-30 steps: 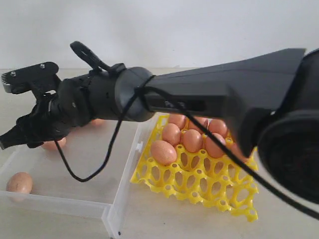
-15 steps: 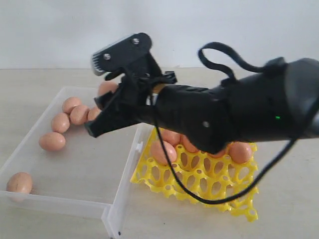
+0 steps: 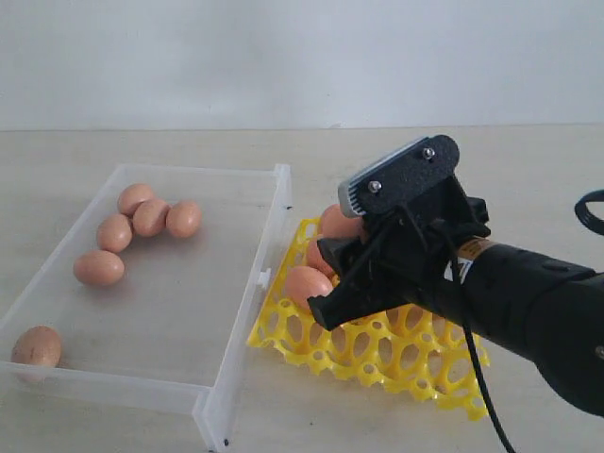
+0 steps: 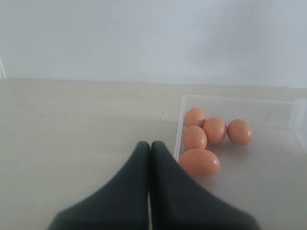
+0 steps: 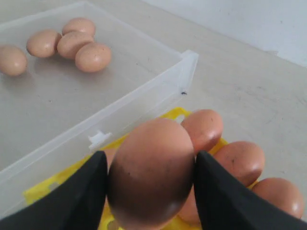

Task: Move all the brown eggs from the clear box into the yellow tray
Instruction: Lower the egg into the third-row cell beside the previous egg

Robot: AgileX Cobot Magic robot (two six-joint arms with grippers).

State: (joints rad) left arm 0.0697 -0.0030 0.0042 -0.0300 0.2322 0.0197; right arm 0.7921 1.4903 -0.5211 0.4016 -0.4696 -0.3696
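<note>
Swinging over from the clear box (image 3: 170, 316), the right gripper (image 3: 323, 283) now hangs lower right of frame, clamped on a brown egg (image 5: 151, 177), long axis along its fingers, yellow tray (image 3: 377, 357) directly below.

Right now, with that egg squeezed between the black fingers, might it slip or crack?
It looks smooth and rounded, so the held egg could probably slip between the two black fingers. A thin shell would likely crack under a harder squeeze. Released outside a cup of the yellow tray, it would probably roll.
</note>
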